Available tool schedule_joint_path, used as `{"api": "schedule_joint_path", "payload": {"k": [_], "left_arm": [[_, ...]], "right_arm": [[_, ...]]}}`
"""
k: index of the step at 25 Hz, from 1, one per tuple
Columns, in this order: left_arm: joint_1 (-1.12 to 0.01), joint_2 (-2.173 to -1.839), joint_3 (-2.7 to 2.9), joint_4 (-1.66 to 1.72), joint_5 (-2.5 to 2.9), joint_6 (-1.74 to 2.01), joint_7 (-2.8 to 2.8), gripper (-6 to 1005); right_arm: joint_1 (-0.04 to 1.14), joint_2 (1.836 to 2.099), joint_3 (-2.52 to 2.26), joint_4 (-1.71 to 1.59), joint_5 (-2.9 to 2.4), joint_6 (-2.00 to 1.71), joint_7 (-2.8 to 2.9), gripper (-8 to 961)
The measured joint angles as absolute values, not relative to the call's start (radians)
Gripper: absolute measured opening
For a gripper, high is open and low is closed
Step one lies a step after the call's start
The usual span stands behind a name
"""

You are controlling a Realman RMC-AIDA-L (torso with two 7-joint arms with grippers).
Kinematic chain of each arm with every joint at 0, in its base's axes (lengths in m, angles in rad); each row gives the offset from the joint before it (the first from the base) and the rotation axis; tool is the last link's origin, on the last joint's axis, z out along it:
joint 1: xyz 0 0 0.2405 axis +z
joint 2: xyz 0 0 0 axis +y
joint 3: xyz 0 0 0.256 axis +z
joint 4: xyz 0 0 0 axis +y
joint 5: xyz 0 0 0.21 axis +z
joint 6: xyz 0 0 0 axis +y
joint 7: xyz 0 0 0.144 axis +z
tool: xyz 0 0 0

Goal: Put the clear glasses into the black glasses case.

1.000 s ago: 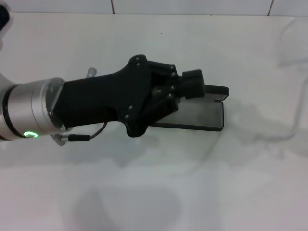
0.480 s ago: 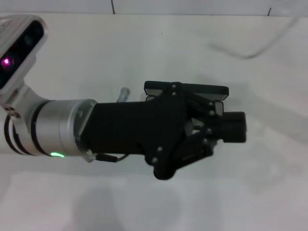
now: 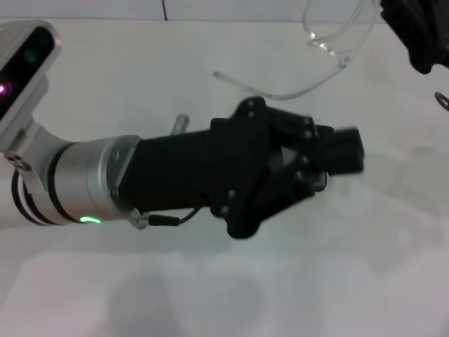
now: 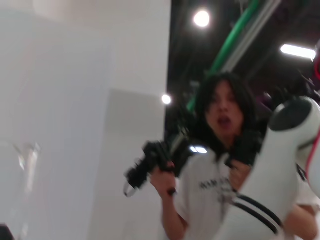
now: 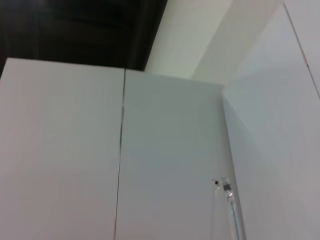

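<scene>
The clear glasses [image 3: 335, 38] hang in the air at the far right of the head view, one long thin arm [image 3: 270, 91] trailing toward the middle. My right gripper [image 3: 415, 34] is a black mass at the top right corner, right beside the lenses and shut on the frame. A clear arm with its hinge [image 5: 229, 192] shows in the right wrist view against white panels. My left gripper [image 3: 344, 151] reaches across the middle of the table. The black glasses case is hidden under it.
The white table [image 3: 210, 295] runs to a tiled wall at the far edge. The left forearm [image 3: 84, 182] crosses the left half of the table. In the left wrist view a person [image 4: 220, 165] stands holding a black controller.
The glasses have moved further into the upper right of the head view. My left gripper has swung over the case, which showed at its far side half a second ago and is now covered.
</scene>
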State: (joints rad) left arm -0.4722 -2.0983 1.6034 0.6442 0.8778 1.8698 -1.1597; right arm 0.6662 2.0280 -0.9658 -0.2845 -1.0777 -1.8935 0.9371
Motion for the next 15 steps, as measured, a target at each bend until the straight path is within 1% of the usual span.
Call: {"api": "schedule_joint_path", "payload": {"k": [10,15], "left_arm": [[-0.527,-2.098,1.595,0.517,0.784,1.862,-1.144,48],[-0.535,-2.098,1.595,0.488,0.757,1.843,-1.142,48]], "right_arm": [[0.686,2.028,-1.07,-0.296,-1.079,-1.801,0.93,73],[0.703,2.028,-1.127,-0.297,-1.074,-1.767,0.926,73]]}}
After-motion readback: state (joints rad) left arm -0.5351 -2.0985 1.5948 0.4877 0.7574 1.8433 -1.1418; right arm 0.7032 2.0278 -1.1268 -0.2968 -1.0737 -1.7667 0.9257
